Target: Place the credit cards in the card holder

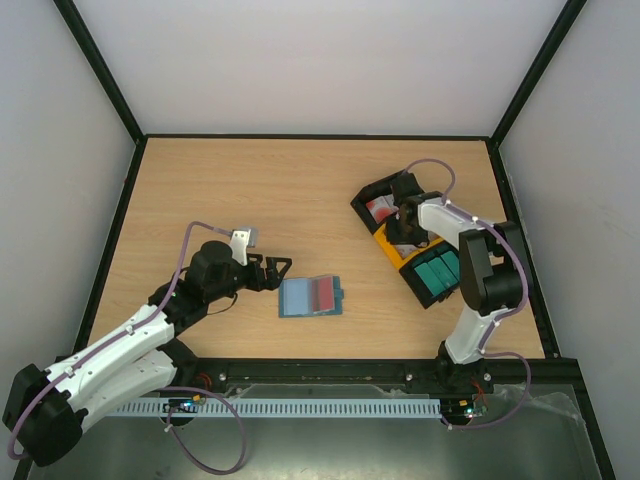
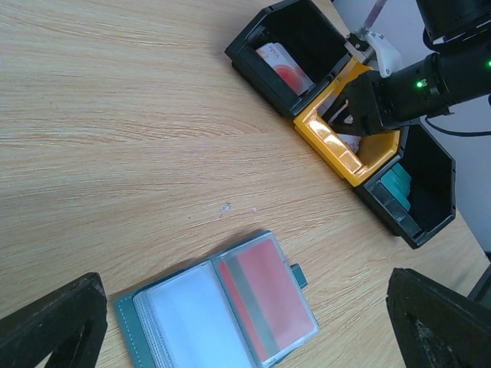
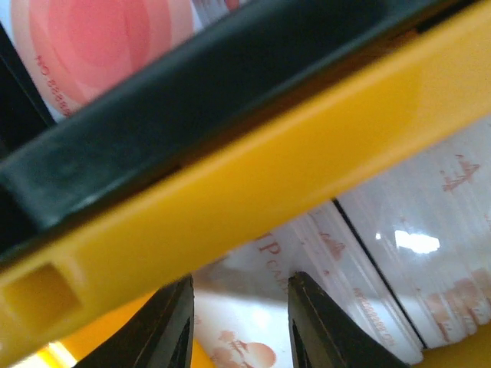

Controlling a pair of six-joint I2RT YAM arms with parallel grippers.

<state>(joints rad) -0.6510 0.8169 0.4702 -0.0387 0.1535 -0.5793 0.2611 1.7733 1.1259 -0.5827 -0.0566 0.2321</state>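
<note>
Pale wooden tabletop fills the top view between white walls. At right of centre the right gripper dips into the yellow bin. Its jaws are partly apart above white, red-marked credit cards; whether they touch one cannot be told. Another card leans in the black bin just above. The left gripper, jaws wide apart and holding nothing, sits just left of the card holder. It lies open at mid-frame with a reddish card in its right-hand pocket.
</note>
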